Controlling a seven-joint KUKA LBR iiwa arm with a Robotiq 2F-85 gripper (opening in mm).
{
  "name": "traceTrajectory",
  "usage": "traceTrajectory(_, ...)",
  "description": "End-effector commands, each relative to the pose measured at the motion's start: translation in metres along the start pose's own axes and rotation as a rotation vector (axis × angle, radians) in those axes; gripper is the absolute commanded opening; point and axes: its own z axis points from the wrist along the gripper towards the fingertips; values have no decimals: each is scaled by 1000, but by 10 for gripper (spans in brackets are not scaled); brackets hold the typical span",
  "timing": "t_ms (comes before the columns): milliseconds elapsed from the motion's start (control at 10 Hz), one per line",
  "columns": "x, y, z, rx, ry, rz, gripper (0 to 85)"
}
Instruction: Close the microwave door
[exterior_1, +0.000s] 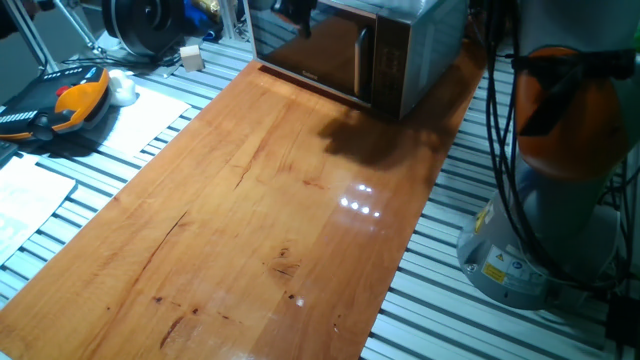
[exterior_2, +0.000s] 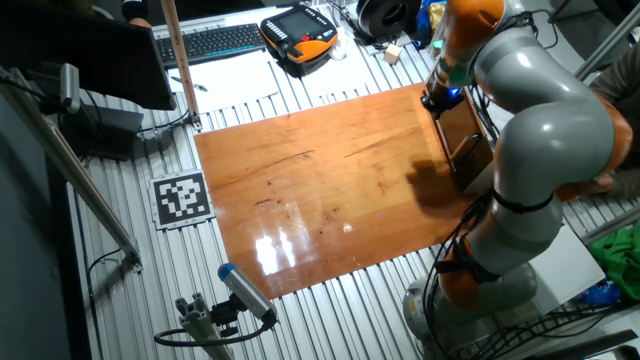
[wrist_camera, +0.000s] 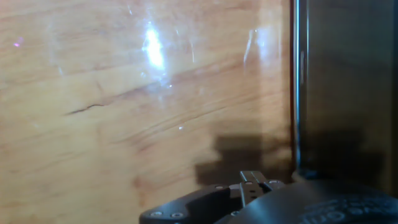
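A wooden desk (exterior_1: 250, 220) with a glossy reddish top is being carried on a slatted aluminium bench, and ceiling lamps are being reflected in its varnish. At the far end of the desk, in one fixed view, a silver microwave (exterior_1: 425, 50) is being seen with the microwave door (exterior_1: 310, 45) lying flat against its front, apparently shut; the dark glass is being bordered by a vertical bar handle (exterior_1: 362, 58) near the casing's edge. A dark shadow is being cast on the wood just in front of the appliance.

In the other fixed view the grey and orange arm (exterior_2: 530, 110) is being bent over the microwave end of the desk, largely hiding the appliance. An orange teach pendant (exterior_2: 298, 27) and a keyboard (exterior_2: 210, 42) are being kept on the bench beyond the desk, and a printed marker tag (exterior_2: 182, 198) is lying beside it.

In the hand view the claw (wrist_camera: 255, 186) is being shown only as a dark housing at the lower edge; whether its fingers are parted cannot be told, and nothing is being seen in it. The door's dark panel is being seen at the right edge.
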Motion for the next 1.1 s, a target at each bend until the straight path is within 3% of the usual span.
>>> traceTrajectory(0, 31, 116, -7, -7, 1, 15, 0)
traceTrajectory(200, 45, 126, 4, -27, -4, 5, 0)
traceTrajectory(400, 61, 134, 16, -20, -27, 16, 0)
traceTrajectory(700, 61, 136, 19, 21, -46, -30, 0)
traceTrajectory(1000, 61, 136, 19, 8, -46, -31, 0)
